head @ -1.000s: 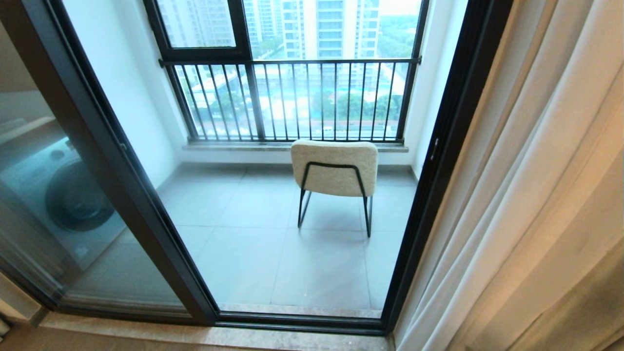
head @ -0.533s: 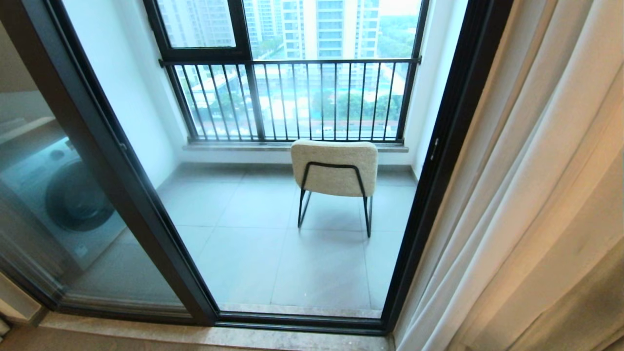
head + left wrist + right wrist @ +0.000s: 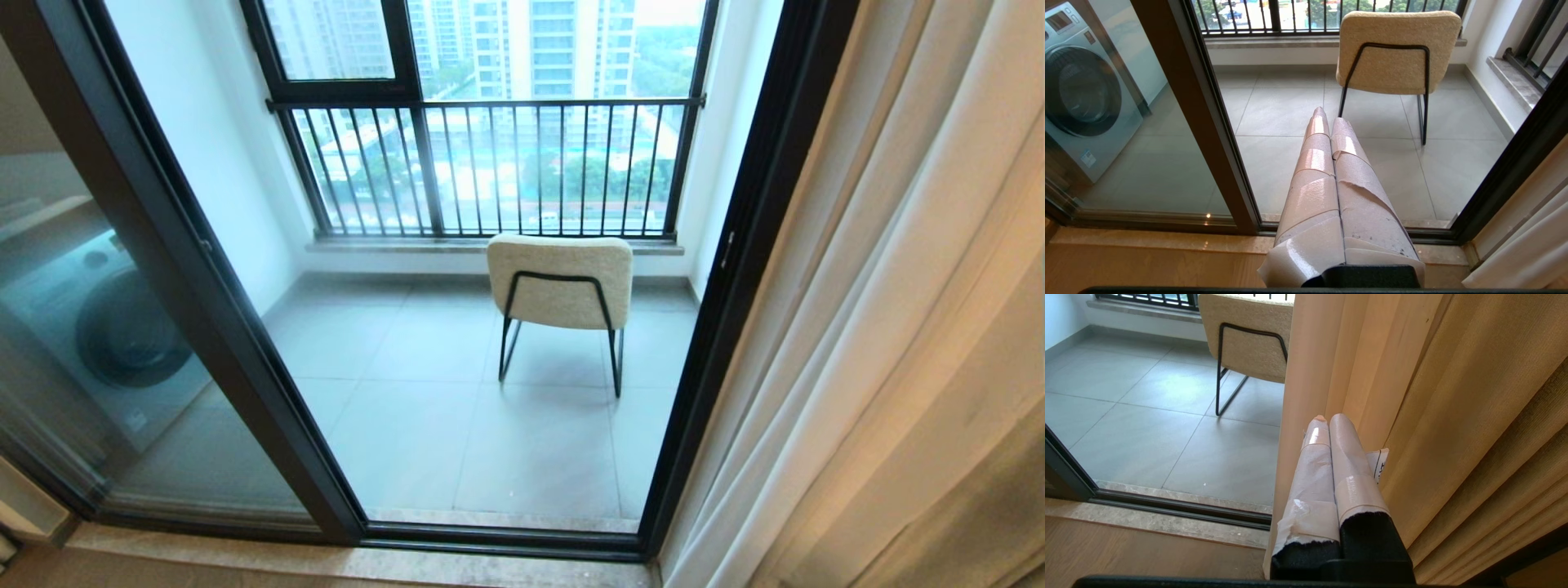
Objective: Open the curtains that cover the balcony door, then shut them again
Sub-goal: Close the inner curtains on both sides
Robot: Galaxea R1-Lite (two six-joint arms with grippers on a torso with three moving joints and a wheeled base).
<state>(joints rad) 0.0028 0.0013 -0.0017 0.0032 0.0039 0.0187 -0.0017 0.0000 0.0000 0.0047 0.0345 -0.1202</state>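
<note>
Warm wooden flooring (image 3: 1126,261) runs up to a speckled stone threshold (image 3: 343,562), nearest of all. Above it in the wrist views, the left end effector (image 3: 1326,118) hangs with its tape-wrapped fingers pressed together, empty, aimed at the doorway; the right end effector (image 3: 1327,419) is likewise closed on nothing, its tips just beside the gathered curtains (image 3: 890,327), and whether they touch the fabric I cannot tell. Those curtains hang bunched at the right in long soft vertical folds, pale and cream, leaving the opening uncovered. Next comes the balcony door (image 3: 188,269): thin dark metal framing, a glass panel on the left with a washing machine (image 3: 114,327) behind it, and a clear passage between the frame uprights. Beyond lies smooth grey floor tile (image 3: 457,425) with open room all around a boucle-textured cream chair (image 3: 560,282) on thin black legs. Farthest back, a black-barred railing (image 3: 490,167) fronts the window.
</note>
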